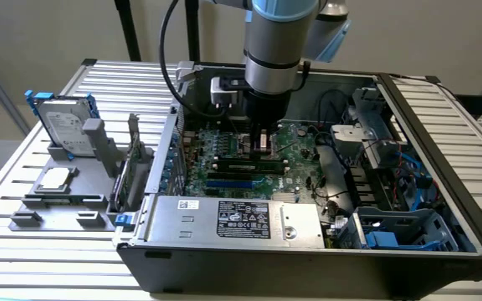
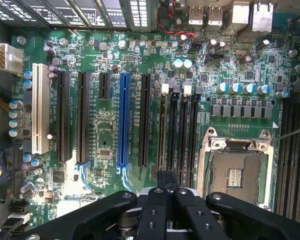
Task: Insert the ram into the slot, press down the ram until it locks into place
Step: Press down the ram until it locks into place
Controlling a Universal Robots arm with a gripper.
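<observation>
1. My hand point(image 1: 263, 143) hangs low inside the open computer case point(image 1: 442, 207), straight down from the arm, over the middle of the motherboard point(image 1: 295, 141).
2. In the wrist view my hand point(image 2: 167, 182) shows its two fingers pressed together into one dark bar. I can make out nothing pinched between them.
3. The ram point(image 1: 245, 167) lies apart from my hand. In the exterior view it is a long thin stick running crosswise just on the near side of my fingertips.
4. It stands along the slot point(image 1: 214, 168), one of the parallel black sockets there. I cannot tell whether the end clips have closed on it.
5. Just beyond those sockets, towards the power supply point(image 1: 241, 219), is a blue socket point(image 1: 233, 184).
6. In the wrist view my fingertips sit over the end of a bank of four black memory sockets point(image 2: 182, 135) with small pale clips. I cannot tell from that view which of them carries the stick.
7. Beside that bank is the open processor socket point(image 2: 237, 172) in its metal frame; on the bank's other side are a long blue card socket point(image 2: 124, 120) and a white one point(image 2: 40, 107).
8. Outside the case, on the ribbed counter point(image 1: 40, 251) at the exterior view's left, a hard drive point(image 1: 63, 125) stands upright in a grey holder point(image 1: 57, 204).
</observation>
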